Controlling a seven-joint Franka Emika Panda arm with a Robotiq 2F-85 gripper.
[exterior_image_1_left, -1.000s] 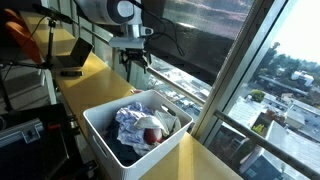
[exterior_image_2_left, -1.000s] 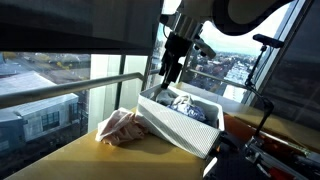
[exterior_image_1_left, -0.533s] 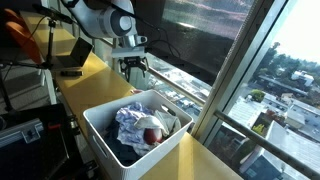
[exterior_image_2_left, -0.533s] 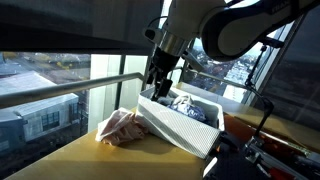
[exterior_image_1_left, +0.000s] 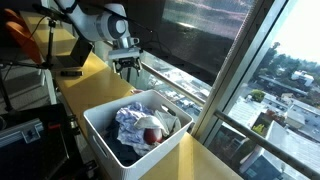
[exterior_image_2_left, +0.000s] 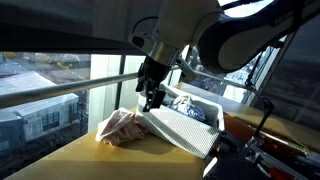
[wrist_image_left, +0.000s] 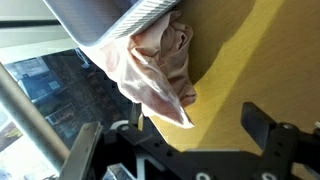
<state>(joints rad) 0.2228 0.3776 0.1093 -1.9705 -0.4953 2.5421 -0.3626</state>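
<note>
Gripper (exterior_image_2_left: 150, 98) jaws spread wide, nothing held. Hangs just above pink cloth (exterior_image_2_left: 122, 127), apart from it in exterior view. Cloth crumpled on wooden counter (exterior_image_2_left: 90, 160), touching outer wall of white bin (exterior_image_2_left: 185, 130). Wrist view: cloth (wrist_image_left: 160, 65) lies ahead of the spread fingers (wrist_image_left: 262, 125), its upper edge meeting bin wall (wrist_image_left: 110, 20). Bin holds heap of mixed clothes (exterior_image_1_left: 140, 125). Window railing (exterior_image_2_left: 60, 90) runs behind counter.
</note>
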